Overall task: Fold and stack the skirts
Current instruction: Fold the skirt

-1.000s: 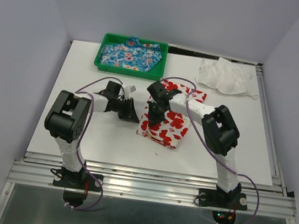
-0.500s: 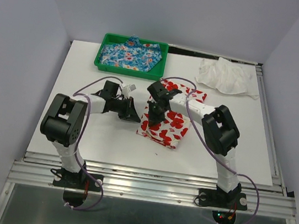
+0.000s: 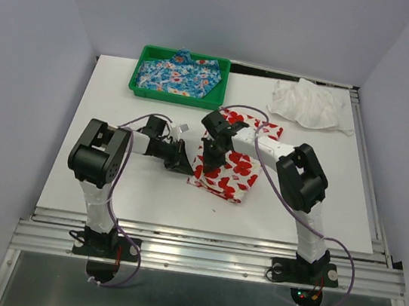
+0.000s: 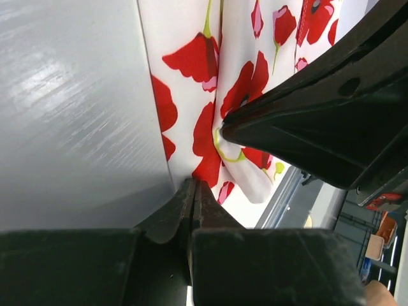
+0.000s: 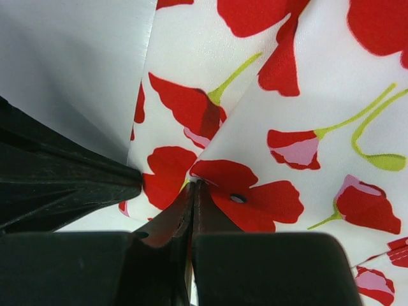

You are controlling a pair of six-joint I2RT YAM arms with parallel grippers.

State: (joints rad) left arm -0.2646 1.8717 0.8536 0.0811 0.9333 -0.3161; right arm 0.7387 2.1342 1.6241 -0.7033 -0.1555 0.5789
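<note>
The white skirt with red flowers (image 3: 233,168) lies folded on the table's middle. My right gripper (image 3: 208,161) points down at its left part. In the right wrist view its jaws (image 5: 193,185) are shut, pinching the corner of the upper layer (image 5: 268,115). My left gripper (image 3: 187,165) lies low on the table. Its shut tips (image 4: 193,185) touch the skirt's left edge (image 4: 191,95), with no cloth seen between them. The blue flowered skirt (image 3: 181,74) lies in the green tray (image 3: 134,82) at the back.
A crumpled white cloth (image 3: 310,105) lies at the back right. The two grippers stand close together at the skirt's left edge; the right one's fingers (image 4: 306,121) fill the left wrist view's right side.
My left arm has shifted and its gripper has slid slightly toward the front, beside the white skirt's edge. The right gripper and the skirt have not moved.
</note>
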